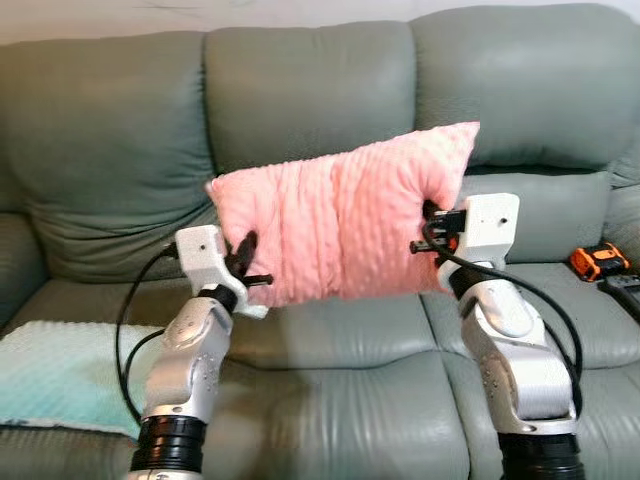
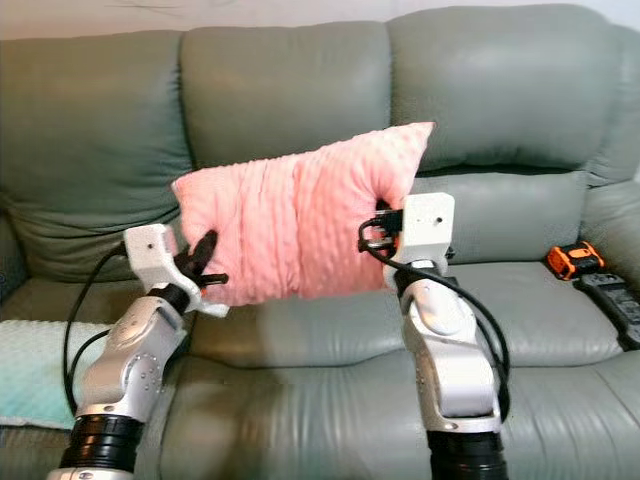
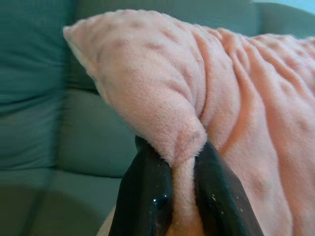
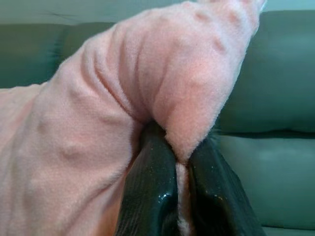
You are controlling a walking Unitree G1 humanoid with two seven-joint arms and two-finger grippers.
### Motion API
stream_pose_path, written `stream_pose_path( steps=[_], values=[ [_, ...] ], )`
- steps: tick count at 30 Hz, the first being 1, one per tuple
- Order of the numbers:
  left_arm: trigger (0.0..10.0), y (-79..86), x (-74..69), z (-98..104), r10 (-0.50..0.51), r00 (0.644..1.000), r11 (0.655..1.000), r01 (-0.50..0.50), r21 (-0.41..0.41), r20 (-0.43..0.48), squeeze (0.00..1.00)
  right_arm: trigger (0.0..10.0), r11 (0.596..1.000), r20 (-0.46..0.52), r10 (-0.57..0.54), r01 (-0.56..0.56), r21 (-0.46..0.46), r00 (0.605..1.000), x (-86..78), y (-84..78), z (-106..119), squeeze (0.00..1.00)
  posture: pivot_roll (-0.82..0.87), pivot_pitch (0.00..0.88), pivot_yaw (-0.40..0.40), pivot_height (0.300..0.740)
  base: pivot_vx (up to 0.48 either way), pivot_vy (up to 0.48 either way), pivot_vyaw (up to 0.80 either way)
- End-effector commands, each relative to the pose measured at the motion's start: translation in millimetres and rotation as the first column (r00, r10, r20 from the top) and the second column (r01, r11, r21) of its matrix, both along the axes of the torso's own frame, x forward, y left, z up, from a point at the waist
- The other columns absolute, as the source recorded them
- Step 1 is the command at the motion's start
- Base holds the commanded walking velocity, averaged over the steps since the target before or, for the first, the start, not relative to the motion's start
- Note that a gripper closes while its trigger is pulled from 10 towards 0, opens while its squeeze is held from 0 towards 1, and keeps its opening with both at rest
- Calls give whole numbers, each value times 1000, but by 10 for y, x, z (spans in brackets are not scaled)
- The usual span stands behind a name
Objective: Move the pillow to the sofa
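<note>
Sofa (image 1: 300, 330): right ahead, seat free.
Tools: left tool (image 1: 243, 262), right tool (image 1: 432, 232) pinch pillow (image 1: 340, 225) ends.
Next: you lower, then release.

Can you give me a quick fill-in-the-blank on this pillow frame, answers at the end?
1. The pink pillow is held above the seat of the green ____.
2. The left gripper and the right gripper each pinch one ____ of the pillow.
3. On the seat at the robot's right lies an ____ and black tool.

Answers: sofa; end; orange
</note>
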State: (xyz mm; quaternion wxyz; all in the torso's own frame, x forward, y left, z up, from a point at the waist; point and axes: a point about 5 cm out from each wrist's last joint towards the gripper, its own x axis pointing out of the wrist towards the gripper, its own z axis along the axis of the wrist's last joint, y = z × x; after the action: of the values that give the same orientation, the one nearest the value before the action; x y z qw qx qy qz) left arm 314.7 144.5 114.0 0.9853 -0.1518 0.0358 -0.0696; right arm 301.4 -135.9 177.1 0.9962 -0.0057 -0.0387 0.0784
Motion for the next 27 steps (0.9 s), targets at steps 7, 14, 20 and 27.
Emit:
stream_pose_path(
  steps=[7, 14, 20, 27],
  values=[
    [10000, 150, -44, -255, 0, 997, 993, 10, 118, -80, 0, 10000, 999, -76, 35, -34, 9, 997, 11, -25, -251, 0, -48, 0, 54, 740, 0, 0, 0],
    [10000, 204, -172, -726, -51, 973, 982, 90, 164, -227, 0, 10000, 999, -204, -6, -1, -35, 979, 31, -190, -665, 0, -36, 6, 46, 740, 0, 0, 0],
    [10000, 46, -128, -866, -109, 954, 971, 163, 177, -280, 0, 10000, 996, -260, -93, 87, -36, 961, -2, -360, -871, 0, -54, 57, 69, 740, 0, 0, 0],
    [10000, -70, -130, -961, -182, 935, 937, 259, 233, -305, 0, 10000, 985, -336, -167, 170, -21, 927, -134, -473, -1147, 0, -64, 128, 107, 740, 0, 0, 0]
  ],
)
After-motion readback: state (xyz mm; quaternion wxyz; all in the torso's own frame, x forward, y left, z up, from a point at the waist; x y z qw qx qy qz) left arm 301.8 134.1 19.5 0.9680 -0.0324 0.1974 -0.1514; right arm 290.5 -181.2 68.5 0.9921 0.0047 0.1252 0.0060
